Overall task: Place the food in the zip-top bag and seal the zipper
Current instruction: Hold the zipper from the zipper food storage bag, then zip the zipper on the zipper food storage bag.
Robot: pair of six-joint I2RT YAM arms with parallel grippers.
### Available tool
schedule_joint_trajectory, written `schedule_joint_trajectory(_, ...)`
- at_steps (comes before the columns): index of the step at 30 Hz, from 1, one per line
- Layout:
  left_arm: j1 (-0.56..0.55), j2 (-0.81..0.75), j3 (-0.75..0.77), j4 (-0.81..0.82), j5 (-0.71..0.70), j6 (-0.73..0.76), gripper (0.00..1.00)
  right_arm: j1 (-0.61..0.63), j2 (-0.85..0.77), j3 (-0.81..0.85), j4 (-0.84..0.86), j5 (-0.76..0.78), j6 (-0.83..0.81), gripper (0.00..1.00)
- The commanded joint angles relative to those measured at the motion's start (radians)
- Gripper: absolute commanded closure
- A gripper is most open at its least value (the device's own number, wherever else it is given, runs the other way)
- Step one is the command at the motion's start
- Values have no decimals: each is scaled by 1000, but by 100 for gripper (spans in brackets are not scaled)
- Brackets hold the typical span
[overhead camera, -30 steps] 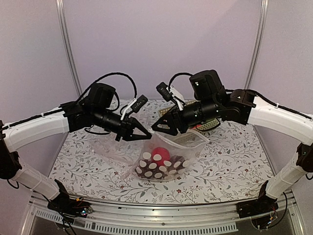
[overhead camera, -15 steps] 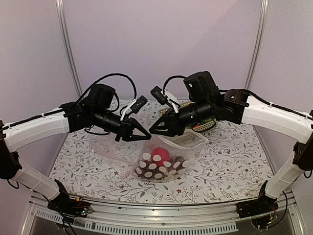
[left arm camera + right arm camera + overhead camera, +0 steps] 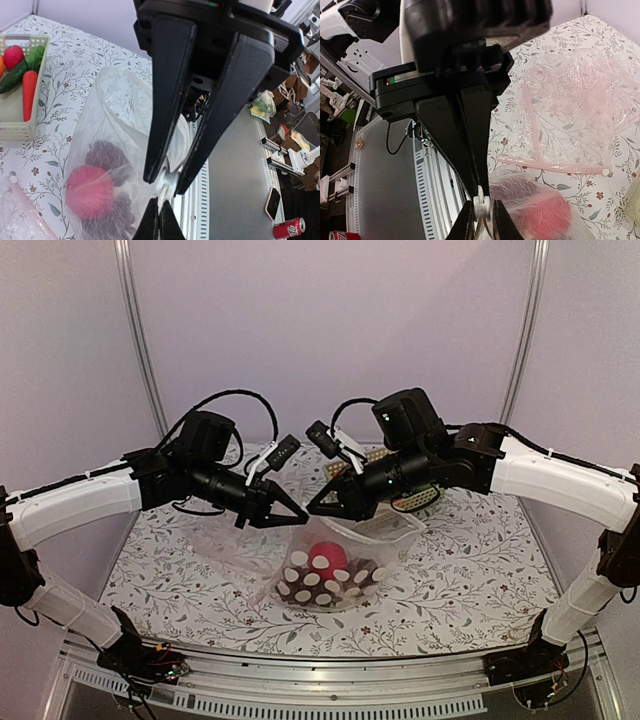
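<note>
Two wrist views show left end effector [image 3: 164,181] and right end effector [image 3: 479,194] clenched on the zipper [image 3: 480,205] — hidden overhead.

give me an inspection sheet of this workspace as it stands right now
surface: table under a flowered cloth, no spills seen
job's things: dotted bag held up with its mouth open; red fruit and grapes inside it; zipper not sealed
clutter: plain bag lying flat on the cloth; basket holding toy vegetables
grippers: left gripper shut on the zipper's end; right gripper pinched onto the same strip, tip to tip with the left
cables: black cables loop above both wrists, clear of the bag
surroundings: pale wall behind; a can off the table
</note>
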Motion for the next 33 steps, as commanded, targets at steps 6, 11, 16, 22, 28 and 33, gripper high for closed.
schedule_joint_trajectory(6,28,-13,-16,43,7,-12,100,3,16,9,-19,10,-4,96)
schedule_joint_trajectory(11,44,-14,-22,57,7,-29,100,4,8,5,-23,23,-10,98)
schedule_joint_trajectory(16,63,-16,-30,80,4,-57,100,3,-1,2,-40,43,-18,98)
schedule_joint_trajectory(22,80,-18,-35,92,6,-67,100,3,-5,2,-69,66,-28,99)
schedule_joint_trajectory(28,93,-24,-41,97,2,-73,100,2,-15,-7,-78,92,-31,99)
schedule_joint_trajectory(33,103,-28,-45,104,-4,-78,100,3,-29,-17,-77,110,-32,99)
